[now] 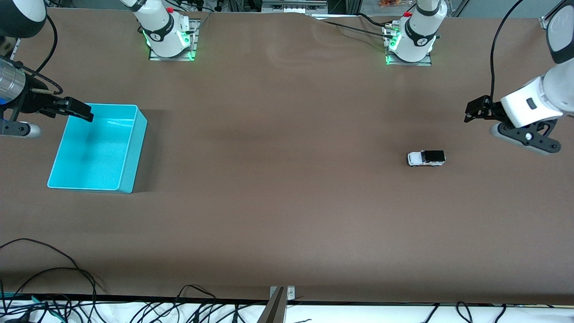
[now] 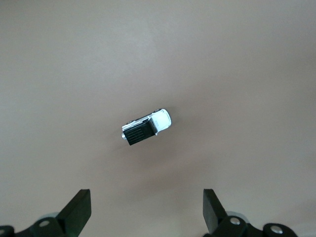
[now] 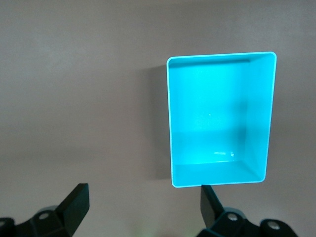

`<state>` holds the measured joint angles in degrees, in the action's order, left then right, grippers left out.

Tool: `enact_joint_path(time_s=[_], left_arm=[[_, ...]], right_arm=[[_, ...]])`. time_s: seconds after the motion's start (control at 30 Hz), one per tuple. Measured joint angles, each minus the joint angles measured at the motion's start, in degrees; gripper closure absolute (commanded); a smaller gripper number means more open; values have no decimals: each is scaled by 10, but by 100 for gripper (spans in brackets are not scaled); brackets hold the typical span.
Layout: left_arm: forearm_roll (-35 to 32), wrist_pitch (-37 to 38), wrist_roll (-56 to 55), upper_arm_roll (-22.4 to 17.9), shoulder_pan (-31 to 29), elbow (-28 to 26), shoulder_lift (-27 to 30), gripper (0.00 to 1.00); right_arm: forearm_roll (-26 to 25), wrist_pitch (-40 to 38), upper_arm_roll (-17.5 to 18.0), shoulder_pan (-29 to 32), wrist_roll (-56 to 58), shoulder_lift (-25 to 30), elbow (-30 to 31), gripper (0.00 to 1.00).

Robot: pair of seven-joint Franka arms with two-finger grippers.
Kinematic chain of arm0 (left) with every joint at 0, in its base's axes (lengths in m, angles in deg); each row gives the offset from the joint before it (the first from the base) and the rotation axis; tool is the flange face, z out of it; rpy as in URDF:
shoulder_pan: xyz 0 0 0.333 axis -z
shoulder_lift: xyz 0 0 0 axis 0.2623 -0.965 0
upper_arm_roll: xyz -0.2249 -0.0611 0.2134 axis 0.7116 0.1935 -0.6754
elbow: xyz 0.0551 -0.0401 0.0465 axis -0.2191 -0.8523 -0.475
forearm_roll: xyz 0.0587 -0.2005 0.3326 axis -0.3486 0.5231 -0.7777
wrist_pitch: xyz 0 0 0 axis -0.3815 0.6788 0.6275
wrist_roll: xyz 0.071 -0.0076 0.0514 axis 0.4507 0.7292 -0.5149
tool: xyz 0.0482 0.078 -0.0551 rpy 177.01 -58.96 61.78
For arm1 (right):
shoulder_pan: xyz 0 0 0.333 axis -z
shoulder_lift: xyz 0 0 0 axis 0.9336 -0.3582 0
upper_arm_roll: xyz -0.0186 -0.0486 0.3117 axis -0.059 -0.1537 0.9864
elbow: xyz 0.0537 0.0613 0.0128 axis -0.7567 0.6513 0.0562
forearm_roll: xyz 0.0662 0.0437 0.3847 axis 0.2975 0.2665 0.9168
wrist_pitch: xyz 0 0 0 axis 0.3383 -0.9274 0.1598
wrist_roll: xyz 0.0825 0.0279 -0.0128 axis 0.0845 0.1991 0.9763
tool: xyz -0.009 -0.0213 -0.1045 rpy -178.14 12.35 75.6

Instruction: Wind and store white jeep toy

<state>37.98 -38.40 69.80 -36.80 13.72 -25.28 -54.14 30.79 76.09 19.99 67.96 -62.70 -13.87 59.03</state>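
Note:
The white jeep toy [image 1: 426, 158] with its black roof stands on its wheels on the brown table toward the left arm's end; the left wrist view shows it [image 2: 146, 128] on bare cloth. My left gripper [image 1: 476, 110] hangs open and empty in the air over the table beside the jeep, toward the table's end, its fingers [image 2: 79, 210] spread wide. The turquoise bin [image 1: 128, 148] sits empty toward the right arm's end and shows in the right wrist view [image 3: 220, 58]. My right gripper [image 1: 80, 110] hovers open and empty over the bin's edge farthest from the front camera.
Both arm bases [image 1: 168, 33] [image 1: 410, 40] stand along the table's edge farthest from the front camera. Loose black cables [image 1: 67, 278] lie along the edge nearest that camera, beside a metal bracket [image 1: 278, 305].

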Motion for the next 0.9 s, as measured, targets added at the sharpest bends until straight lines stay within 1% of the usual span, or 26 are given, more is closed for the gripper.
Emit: enact_joint_path(time_s=[0.3,0.67,0.77,0.9], left_arm=[[0,-18,87,3,2,0,-41,0],[-2,-70,277,3,-3,-5,-80,0],[-2,-92,328,3,-3,-14,-91,0],[-3,-140,384,3,-5,-43,-99,0]], right_arm=[[0,0,0,0,0,0,0,0],[0,0,0,0,0,0,0,0],[0,0,0,0,0,0,0,0],[0,0,0,0,0,0,0,0]])
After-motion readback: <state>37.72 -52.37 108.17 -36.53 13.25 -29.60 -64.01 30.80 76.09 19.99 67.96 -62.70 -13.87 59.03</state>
